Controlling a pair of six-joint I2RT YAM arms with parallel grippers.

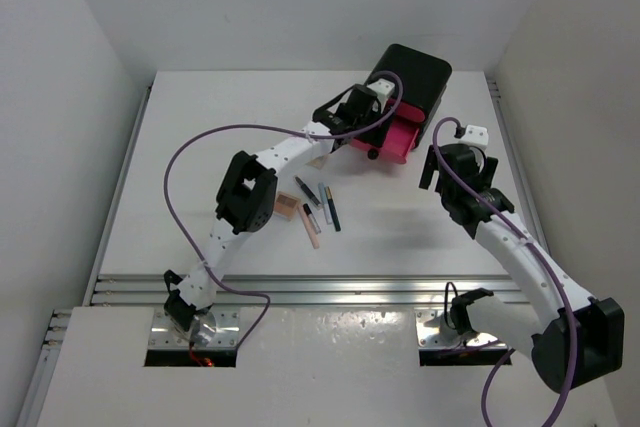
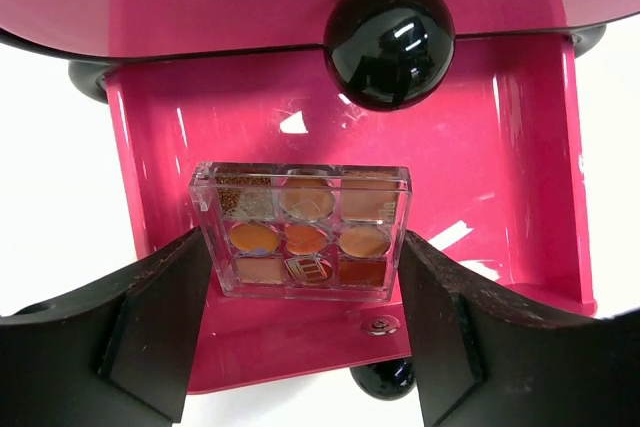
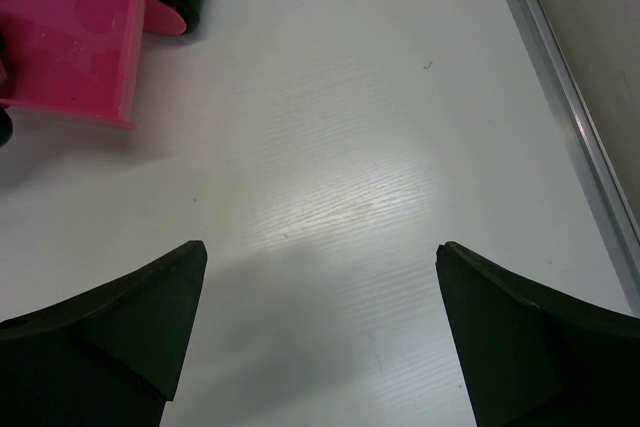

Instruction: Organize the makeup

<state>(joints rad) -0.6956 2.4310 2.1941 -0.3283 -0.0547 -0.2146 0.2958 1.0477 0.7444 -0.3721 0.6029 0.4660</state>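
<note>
The left jaws are closed on an eyeshadow palette (image 2: 300, 232), a black finger (image 2: 150, 317) against each side edge. They hold it face up over the floor of the open pink drawer (image 2: 480, 147) of the black box (image 1: 415, 72), which sits at about 1 o'clock on the bench (image 3: 350, 147).

The step in hand appears to be setting this palette down. To do it well:
- Lower until the palette's base lies flat on the drawer floor before letting go, so it does not drop and slide.
- Part the jaws only a little, since the drawer's side walls stand near at 3 and 9 o'clock.
- Lift straight out, clear of the black knob (image 2: 390, 42) of the drawer above at 12 o'clock.

The right jaws stand wide, holding nothing, over bare bench at about 5 o'clock of the box.

More makeup waits near the bench's middle: a loose bunch of pencils (image 1: 322, 205) and, at their 9 o'clock, another palette (image 1: 287, 204).

The bench is white, faintly grained and glossy, so light items may skid. Plain white walls (image 1: 60, 97) close it in on three sides, and a metal rail (image 3: 570, 97) runs along its right edge.
</note>
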